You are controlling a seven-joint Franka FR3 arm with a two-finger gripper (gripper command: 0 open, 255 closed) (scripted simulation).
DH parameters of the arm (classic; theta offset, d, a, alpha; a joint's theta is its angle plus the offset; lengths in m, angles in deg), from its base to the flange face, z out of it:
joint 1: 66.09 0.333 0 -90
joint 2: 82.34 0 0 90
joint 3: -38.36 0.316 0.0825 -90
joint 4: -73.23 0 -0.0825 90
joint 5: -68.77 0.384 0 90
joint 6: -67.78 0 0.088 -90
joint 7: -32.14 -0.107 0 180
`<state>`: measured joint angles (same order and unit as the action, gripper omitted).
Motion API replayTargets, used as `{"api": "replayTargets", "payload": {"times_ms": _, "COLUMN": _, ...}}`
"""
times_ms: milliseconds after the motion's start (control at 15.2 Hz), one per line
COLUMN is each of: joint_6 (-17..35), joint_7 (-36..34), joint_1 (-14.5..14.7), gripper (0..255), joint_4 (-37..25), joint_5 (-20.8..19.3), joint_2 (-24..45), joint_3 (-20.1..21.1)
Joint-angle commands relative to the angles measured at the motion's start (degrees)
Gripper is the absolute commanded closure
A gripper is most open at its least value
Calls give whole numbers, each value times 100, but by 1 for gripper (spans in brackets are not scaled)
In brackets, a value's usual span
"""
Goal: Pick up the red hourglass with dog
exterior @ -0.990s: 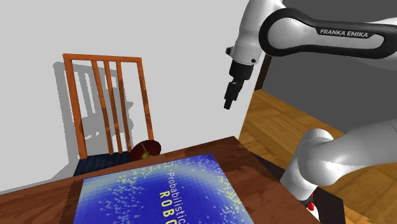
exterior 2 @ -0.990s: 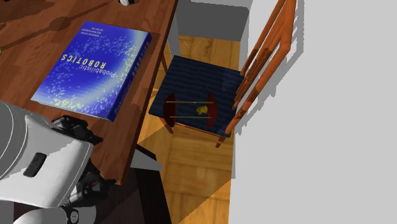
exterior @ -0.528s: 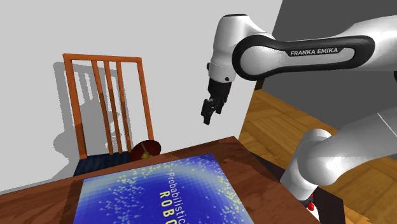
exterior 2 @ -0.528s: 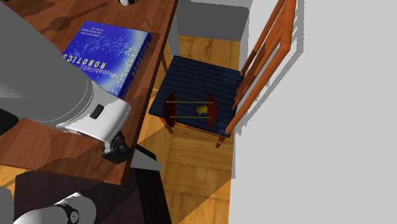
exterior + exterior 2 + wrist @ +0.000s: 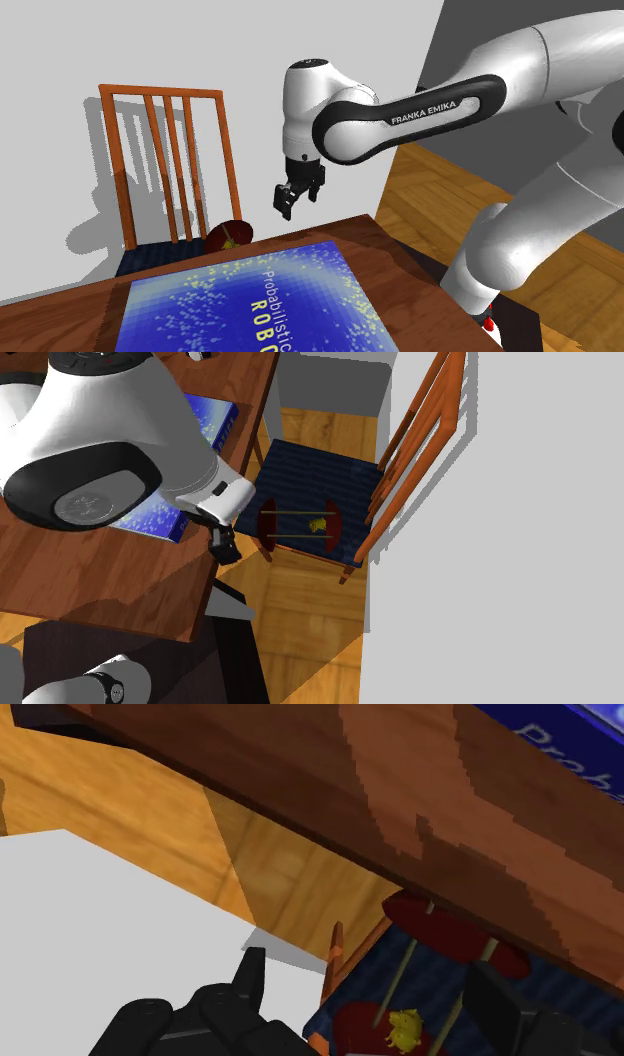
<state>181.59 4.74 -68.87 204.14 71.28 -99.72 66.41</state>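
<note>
Two fingers (image 5: 250, 982) stood wide apart on the black gripper (image 5: 297, 195), with nothing clasped between them. We saw the red hourglass (image 5: 300, 515) lying on its side on the dark blue seat (image 5: 312, 467) of the orange wooden chair (image 5: 415, 427), near the seat edge closest to the table (image 5: 120, 577). It had two dark red end discs joined by thin rods, with a small yellow dog figure (image 5: 318, 525) inside, nearer one disc.

In the shoulder view the gripper hung in the air above the table's far edge, up and to the right of the hourglass, and one red disc poked up behind that edge. In the second exterior view the gripper sat over the table's edge, just left of the seat and apart from the hourglass. In the wrist view the hourglass appeared between the fingers but beyond them, untouched. We also saw a blue "Probabilistic Robotics" book (image 5: 250, 300) lying flat on the table, and a wooden floor (image 5: 300, 612) below the chair.
</note>
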Motion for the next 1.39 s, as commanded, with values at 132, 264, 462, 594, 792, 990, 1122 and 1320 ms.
{"api": "replayTargets", "payload": {"times_ms": 132, "joint_6": 315, "joint_7": -1026, "joint_1": -140, "gripper": 0, "joint_4": -465, "joint_5": -578, "joint_2": 1056, "joint_3": 435}}
{"api": "replayTargets", "payload": {"times_ms": 264, "joint_6": 388, "joint_7": -1558, "joint_1": -148, "gripper": 0, "joint_4": -760, "joint_5": -958, "joint_2": 1624, "joint_3": 571}}
{"api": "replayTargets", "payload": {"times_ms": 462, "joint_6": 400, "joint_7": -2333, "joint_1": -34, "gripper": 0, "joint_4": -1275, "joint_5": -1563, "joint_2": 2499, "joint_3": 632}}
{"api": "replayTargets", "payload": {"times_ms": 594, "joint_6": 354, "joint_7": -2791, "joint_1": 127, "gripper": 0, "joint_4": -1664, "joint_5": -1934, "joint_2": 3071, "joint_3": 573}}
{"api": "replayTargets", "payload": {"times_ms": 792, "joint_6": 228, "joint_7": -3357, "joint_1": 440, "gripper": 0, "joint_4": -2310, "joint_5": -2386, "joint_2": 3892, "joint_3": 391}}
{"api": "replayTargets", "payload": {"times_ms": 990, "joint_6": 57, "joint_7": -3781, "joint_1": 777, "gripper": 0, "joint_4": -3036, "joint_5": -2710, "joint_2": 4676, "joint_3": 163}}
{"api": "replayTargets", "payload": {"times_ms": 1122, "joint_6": 103, "joint_7": -3816, "joint_1": 808, "gripper": 0, "joint_4": -3052, "joint_5": -2744, "joint_2": 4750, "joint_3": 128}}
{"api": "replayTargets", "payload": {"times_ms": 1320, "joint_6": 259, "joint_7": -3881, "joint_1": 839, "gripper": 0, "joint_4": -3011, "joint_5": -2827, "joint_2": 4884, "joint_3": 79}}
